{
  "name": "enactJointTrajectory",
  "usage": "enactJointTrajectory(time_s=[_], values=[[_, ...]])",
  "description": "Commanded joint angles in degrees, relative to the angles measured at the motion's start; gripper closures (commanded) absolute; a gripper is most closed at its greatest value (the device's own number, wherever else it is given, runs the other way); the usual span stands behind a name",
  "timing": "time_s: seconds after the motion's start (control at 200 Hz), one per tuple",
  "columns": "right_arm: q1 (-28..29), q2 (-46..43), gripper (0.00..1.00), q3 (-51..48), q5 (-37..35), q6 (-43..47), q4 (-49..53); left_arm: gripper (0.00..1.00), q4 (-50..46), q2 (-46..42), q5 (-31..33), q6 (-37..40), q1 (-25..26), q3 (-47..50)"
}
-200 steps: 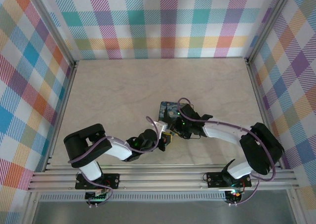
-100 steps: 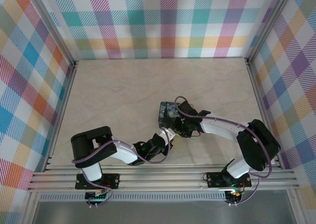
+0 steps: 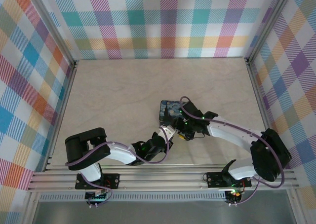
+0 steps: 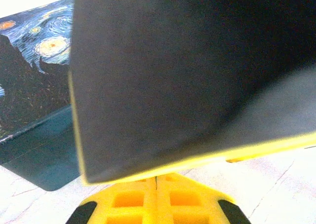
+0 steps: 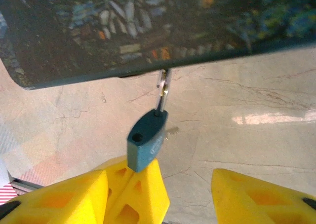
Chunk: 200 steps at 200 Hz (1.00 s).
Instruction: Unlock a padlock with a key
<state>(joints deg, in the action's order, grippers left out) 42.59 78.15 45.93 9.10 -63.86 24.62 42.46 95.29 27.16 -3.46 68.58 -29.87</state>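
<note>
- Your right claw [image 5: 185, 177] gapes wider than before, padlock [image 5: 147, 141] leaning on the left claw's tips; left claw [image 4: 156, 187] is together.
- Clamp its body before turning the key [image 5: 172, 130].

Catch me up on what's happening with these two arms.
Both arms meet at a dark-blue painted tin mid-table. The small blue padlock has its shackle at the tin's edge and its body against the tips of the left gripper, between the right gripper's open jaws. The left gripper is shut beside the tin; what, if anything, it grips is hidden.
</note>
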Motion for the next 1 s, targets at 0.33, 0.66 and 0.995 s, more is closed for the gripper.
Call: enactJointTrajectory(time_s=[0.33, 0.66, 0.995], values=[[0.64, 0.54, 0.48, -2.69, 2.37, -3.16, -6.48, 1.00, -0.72, 0.41, 3.23, 3.82, 0.33, -0.28], [0.68, 4.31, 0.58, -1.24, 2.96, -3.37, -9.44, 1.00, -0.63, -0.25, 1.88, 5.18, 0.43, 0.29], [0.56, 7.43, 0.63, -0.26, 2.02, -2.86, -9.60, 1.00, -0.53, -1.13, 1.43, 6.10, 0.48, 0.49]])
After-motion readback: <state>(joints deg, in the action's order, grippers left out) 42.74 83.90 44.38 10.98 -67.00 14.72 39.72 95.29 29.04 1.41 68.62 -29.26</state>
